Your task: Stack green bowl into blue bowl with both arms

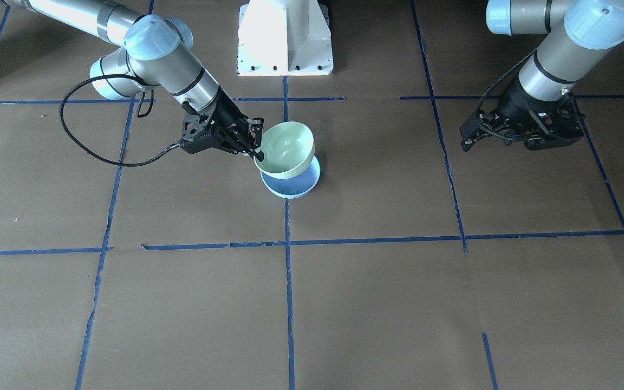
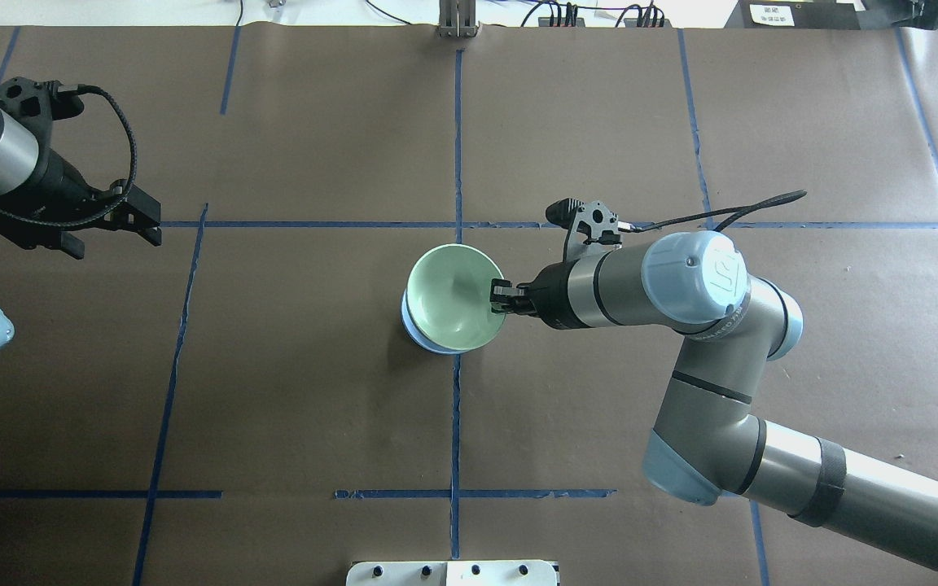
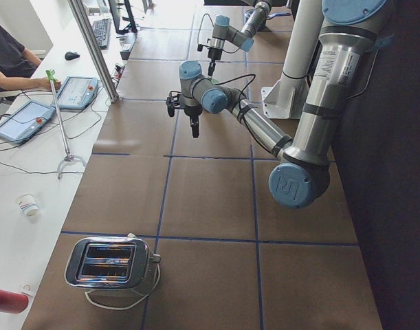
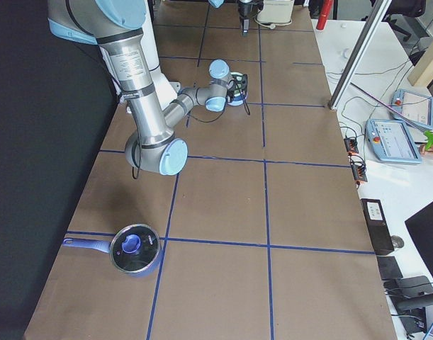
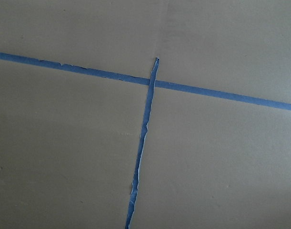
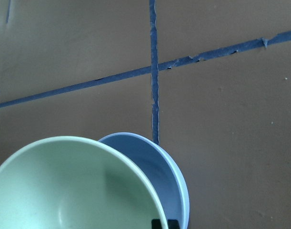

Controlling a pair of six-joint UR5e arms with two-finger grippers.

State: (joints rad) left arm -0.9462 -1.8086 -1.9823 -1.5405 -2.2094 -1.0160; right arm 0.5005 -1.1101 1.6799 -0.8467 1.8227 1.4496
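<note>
The green bowl (image 1: 286,145) is tilted, with its lower side over the blue bowl (image 1: 297,187), which stands on the table near the centre line. My right gripper (image 1: 258,149) is shut on the green bowl's rim on the robot's right side. The overhead view shows the green bowl (image 2: 453,295) covering most of the blue bowl (image 2: 414,328), with the right gripper (image 2: 501,295) at its rim. The right wrist view shows the green bowl (image 6: 64,191) in front of the blue bowl (image 6: 166,169). My left gripper (image 2: 147,224) is open and empty, far off to the left above bare table.
The white pedestal base (image 1: 285,38) stands behind the bowls. A toaster (image 3: 110,265) sits at the table's left end. A lidded blue-handled pot (image 4: 135,248) sits at the right end. Blue tape lines (image 5: 145,138) cross the brown table cover.
</note>
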